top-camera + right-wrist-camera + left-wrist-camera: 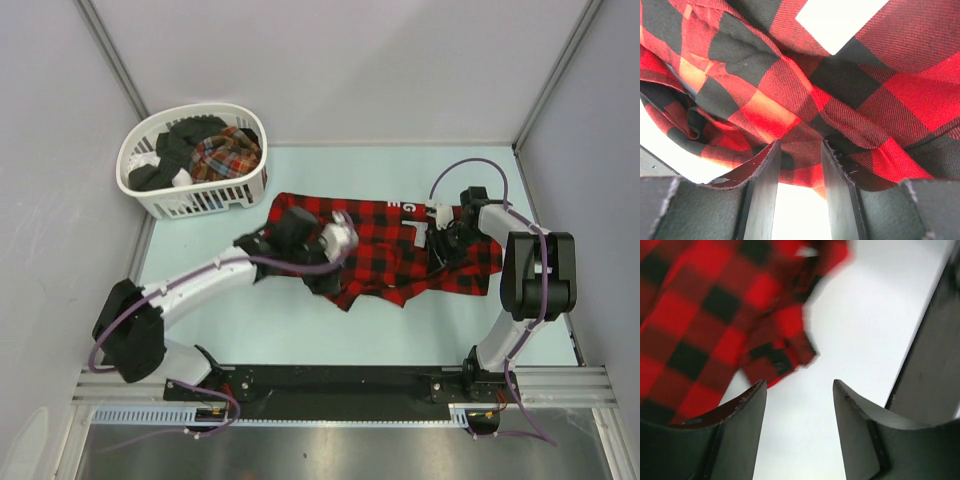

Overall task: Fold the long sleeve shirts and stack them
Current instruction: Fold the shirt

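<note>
One red-check shirt (385, 255) sprawls on my desk (300, 330); left hand (799, 385) gapes empty, right hand (800, 145) is part open over it; basket (190, 205) just beside, back-left.

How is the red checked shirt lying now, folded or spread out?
Spread, not neatly folded: the red checked shirt lies wide across the table, rumpled and bunched along its near edge.

White block letters on red-and-black checked shirt (380, 262), far edge: 2 visible, roughly "G E"; too small to confirm.
</note>
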`<state>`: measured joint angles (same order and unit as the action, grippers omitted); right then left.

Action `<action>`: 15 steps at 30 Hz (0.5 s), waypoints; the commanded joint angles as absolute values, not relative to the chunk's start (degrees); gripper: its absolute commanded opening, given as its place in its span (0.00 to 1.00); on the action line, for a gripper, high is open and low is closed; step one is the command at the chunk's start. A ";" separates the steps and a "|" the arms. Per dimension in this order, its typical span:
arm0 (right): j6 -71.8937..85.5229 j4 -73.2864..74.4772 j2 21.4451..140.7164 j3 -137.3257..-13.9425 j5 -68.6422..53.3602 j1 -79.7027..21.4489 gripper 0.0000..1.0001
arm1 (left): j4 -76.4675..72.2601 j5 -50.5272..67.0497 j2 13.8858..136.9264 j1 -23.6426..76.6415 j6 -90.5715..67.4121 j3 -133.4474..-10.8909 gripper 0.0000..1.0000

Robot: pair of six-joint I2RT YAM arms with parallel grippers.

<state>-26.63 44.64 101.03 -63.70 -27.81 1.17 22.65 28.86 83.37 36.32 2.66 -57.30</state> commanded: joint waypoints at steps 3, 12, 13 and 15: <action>-27.16 46.14 98.00 -66.18 -29.18 0.44 0.44 | 33.23 7.84 83.22 55.26 40.32 -55.29 0.60; -26.81 49.04 94.66 -66.18 -31.29 0.18 0.44 | 20.23 0.09 94.91 58.10 43.50 -53.62 0.63; -26.89 49.13 94.40 -66.18 -31.55 0.18 0.44 | 18.65 -1.57 95.53 58.10 43.77 -53.35 0.62; -27.16 49.66 93.70 -65.83 -31.90 0.18 0.44 | 17.50 -1.93 97.20 58.10 44.29 -53.26 0.59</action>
